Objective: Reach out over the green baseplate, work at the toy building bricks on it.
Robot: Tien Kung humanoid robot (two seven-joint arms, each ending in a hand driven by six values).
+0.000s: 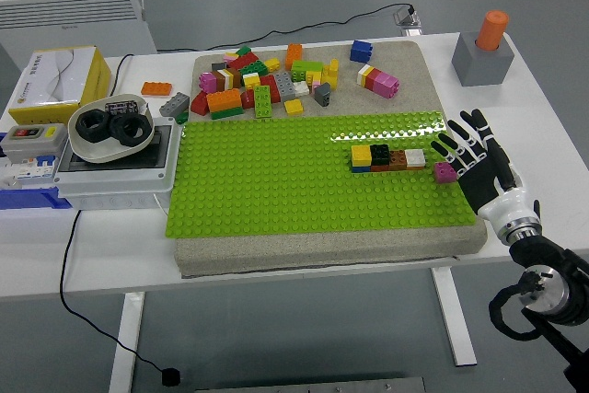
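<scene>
- Right hand (479,163), black with five fingers, hovers at the right edge of the green baseplate (276,181). Its fingers are spread wide and hold nothing. The fingertips point up and away from the robot, toward the far side of the table.
- Its forearm enters from the lower right corner of the view. No left arm is in view.
- A short row of bricks (388,158) sits pressed onto the baseplate, in its right half. From left to right the row shows yellow, black, brown and white bricks. Its long axis runs left to right, parallel to the near edge of the white table (304,269).
- A single small pink brick (445,172) sits just right of that row's white end, a little nearer the robot. It lies between the row and the hand, just beside the fingers.
- From the hand, the pink brick lies just to the left, and the row lies farther left beyond it. The row's right end points at the hand.
- Judging by this layout, the right hand is the only hand placed to work here, and any reach would go leftward along the row's long axis.
- The pink brick looks roughly square from above, so its own long axis cannot be told.
- Behind the baseplate, on the same grey mat (331,250), lies a loose pile of mixed bricks (262,80), well apart from the hand.
- An orange peg in a grey block (485,51) stands at the far right corner.
</scene>
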